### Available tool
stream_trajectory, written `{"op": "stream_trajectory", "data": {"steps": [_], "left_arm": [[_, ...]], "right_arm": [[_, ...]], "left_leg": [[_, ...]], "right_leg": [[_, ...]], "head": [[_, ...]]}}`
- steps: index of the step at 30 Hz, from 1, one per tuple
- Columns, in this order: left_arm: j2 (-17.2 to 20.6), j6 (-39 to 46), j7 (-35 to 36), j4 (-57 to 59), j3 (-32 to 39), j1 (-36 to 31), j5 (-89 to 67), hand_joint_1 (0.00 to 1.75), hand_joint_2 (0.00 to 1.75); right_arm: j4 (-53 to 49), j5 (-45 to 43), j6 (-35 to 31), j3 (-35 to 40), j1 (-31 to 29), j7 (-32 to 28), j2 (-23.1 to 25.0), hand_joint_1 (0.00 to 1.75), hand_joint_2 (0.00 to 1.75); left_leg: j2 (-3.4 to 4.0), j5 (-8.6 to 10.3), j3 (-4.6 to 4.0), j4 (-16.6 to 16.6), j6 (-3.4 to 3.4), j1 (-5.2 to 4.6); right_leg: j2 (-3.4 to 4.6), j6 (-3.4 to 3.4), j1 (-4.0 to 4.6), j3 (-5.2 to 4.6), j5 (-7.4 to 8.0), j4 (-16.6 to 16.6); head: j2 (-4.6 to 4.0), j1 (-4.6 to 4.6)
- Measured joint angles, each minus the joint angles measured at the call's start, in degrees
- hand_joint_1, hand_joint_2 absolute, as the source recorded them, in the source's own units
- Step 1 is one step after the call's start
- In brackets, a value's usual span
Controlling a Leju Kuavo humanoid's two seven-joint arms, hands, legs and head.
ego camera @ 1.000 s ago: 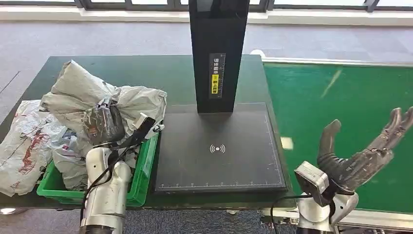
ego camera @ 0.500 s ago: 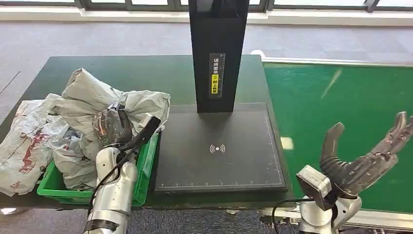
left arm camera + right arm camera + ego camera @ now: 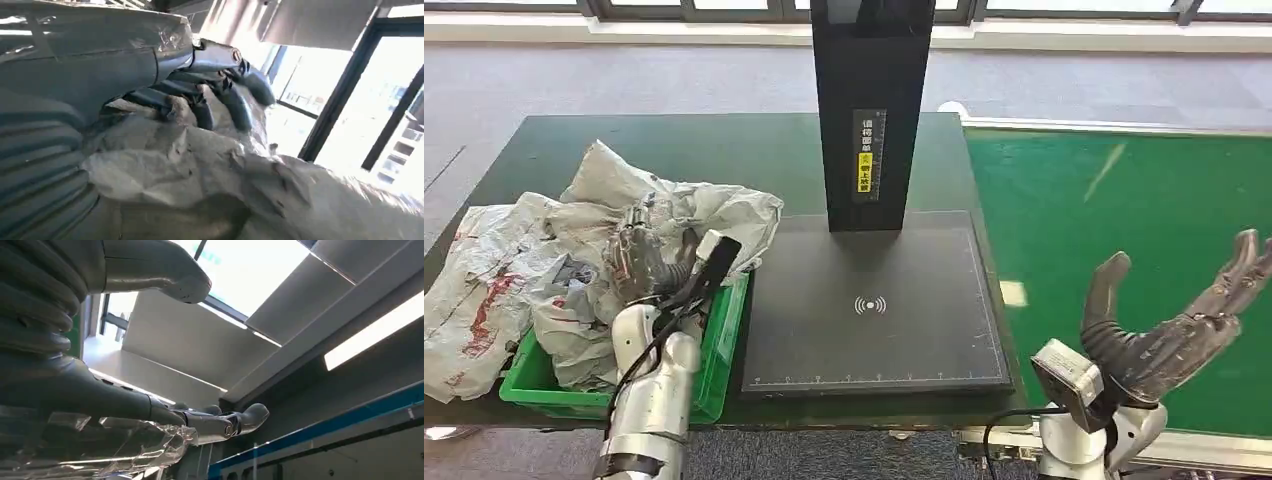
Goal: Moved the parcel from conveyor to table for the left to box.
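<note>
Left hand [image 3: 646, 262] on parcel [image 3: 679, 212]

A dark green table [image 3: 754, 150] fills the left and centre of the head view. On it at lower left sits a green crate [image 3: 719, 350], piled with crumpled grey parcel bags [image 3: 544, 260] that spill onto the tabletop at the far left. At centre lies a black scanner pad [image 3: 874, 300] with a black upright post [image 3: 871, 100] rising at its back edge. To the right runs the green conveyor belt [image 3: 1124, 220].
</note>
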Motion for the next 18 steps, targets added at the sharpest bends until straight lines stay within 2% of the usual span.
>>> {"op": "stream_trajectory", "data": {"steps": [4, 6, 9, 12, 18], "left_arm": [[0.00, 0.07, -8.10, -9.47, 1.68, 2.51, 9.36, 0.00, 0.00], [0.06, 0.07, -10.00, -12.77, 2.53, 3.10, 11.55, 0.00, 0.00], [0.17, 0.07, -11.81, -15.95, 3.38, 3.56, 13.42, 0.00, 0.00], [0.28, 0.07, -18.91, -18.75, 5.07, 3.96, 21.05, 0.00, 0.00], [0.42, 0.07, -24.11, -22.36, 6.80, 4.76, 29.55, 0.00, 0.00]], "right_arm": [[0.02, 0.13, 0.00, -0.07, -0.04, 0.00, 0.00, 0.00, 1.75], [0.02, 0.26, 0.00, -0.07, -0.05, 0.02, 0.00, 0.00, 1.75], [0.04, 0.28, 0.00, -0.07, -0.06, 0.02, 0.00, 0.00, 1.75], [0.07, 0.26, 0.00, -0.07, -0.06, 0.02, 0.00, 0.00, 1.75], [0.50, 0.26, 0.00, -0.09, -0.14, 0.02, -0.02, 0.00, 1.75]], "left_leg": [[0.03, 0.00, 0.00, 0.00, 0.00, 0.02], [-0.04, 0.00, -0.01, 0.00, 0.00, 0.02], [-0.06, 0.00, -0.02, -0.01, 0.00, 0.02], [-0.03, 0.00, 0.00, -0.01, 0.00, 0.02], [-0.07, 0.00, -0.02, -0.01, 0.00, 0.03]], "right_leg": [[0.03, 0.00, 0.02, -0.04, -0.01, 0.00], [-0.08, -0.03, 0.03, -0.01, -0.04, 0.00], [-0.09, -0.03, 0.03, 0.01, -0.05, 0.00], [-0.05, -0.03, 0.03, 0.00, -0.05, 0.00], [-0.11, -0.03, 0.03, 0.02, -0.05, 0.00]], "head": [[-0.02, -0.02], [-0.02, -0.02], [0.00, -0.02], [-0.02, -0.02], [0.00, -0.02]]}}
